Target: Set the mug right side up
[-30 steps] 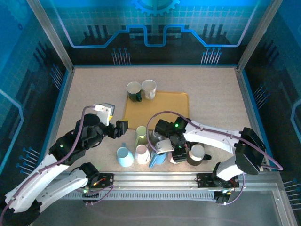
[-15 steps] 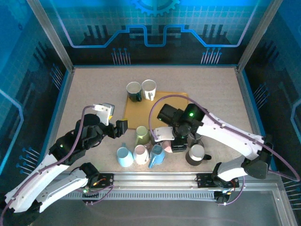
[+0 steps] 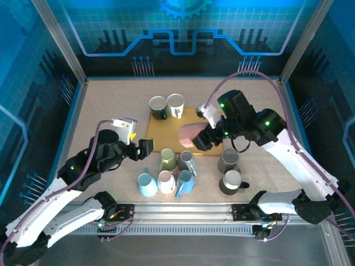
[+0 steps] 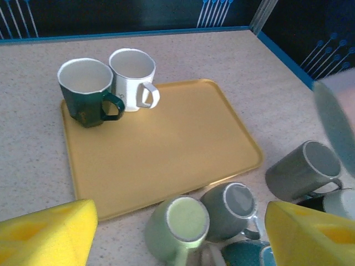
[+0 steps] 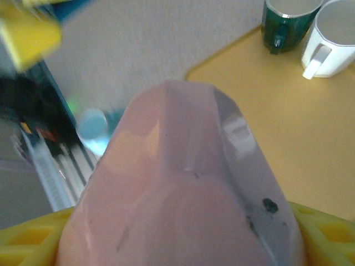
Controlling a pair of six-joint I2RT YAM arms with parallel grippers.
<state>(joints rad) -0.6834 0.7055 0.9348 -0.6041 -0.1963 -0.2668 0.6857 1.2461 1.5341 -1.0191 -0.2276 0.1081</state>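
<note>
Right gripper (image 3: 201, 137) clenched on pink mug (image 3: 188, 134), arm reaching far-left over tray (image 3: 166, 130); left gripper (image 3: 145, 147) released, arm bent, beside tray's near-left corner.

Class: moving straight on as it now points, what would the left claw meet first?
Probably the tray; the table beyond it is possible, depth being unclear.

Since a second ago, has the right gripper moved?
Yes. The right gripper moved toward the far edge, now over the tray, holding the pink mug.
</note>
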